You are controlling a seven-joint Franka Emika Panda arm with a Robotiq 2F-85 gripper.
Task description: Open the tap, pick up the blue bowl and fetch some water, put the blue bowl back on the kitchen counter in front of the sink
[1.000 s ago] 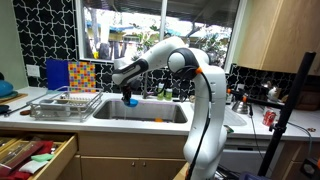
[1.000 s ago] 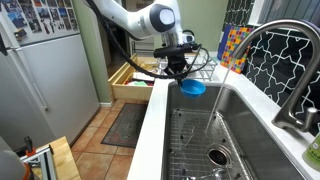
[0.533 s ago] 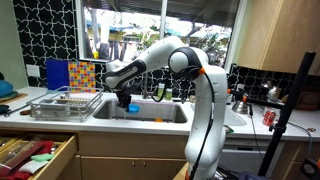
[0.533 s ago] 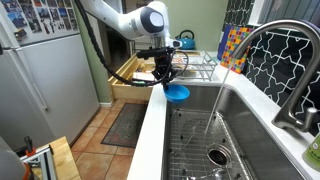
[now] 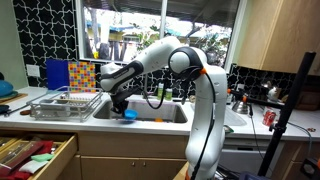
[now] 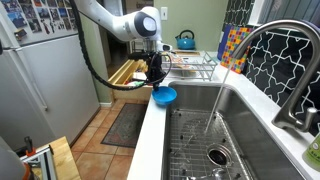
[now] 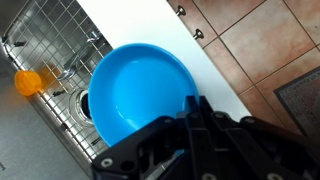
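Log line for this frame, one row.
stage: put-back | gripper: shut on blue bowl | position: over kitchen counter, front of sink | tap: running

Blue bowl (image 6: pixel 164 96), round and shallow, hangs about level over the narrow pale counter (image 6: pixel 148 135) strip in front of the sink (image 6: pixel 255 128), one edge overlapping the basin's rim. The silvery arched tap (image 6: pixel 300 75) runs a thin stream into the shiny steel sink

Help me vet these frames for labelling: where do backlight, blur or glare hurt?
In an exterior view, the bright window backlights the arm, and the blue bowl shows tiny; in an exterior view, the tap looms large and soft near the lens; in the wrist view, the gripper is a dark blur, the bowl evenly lit.
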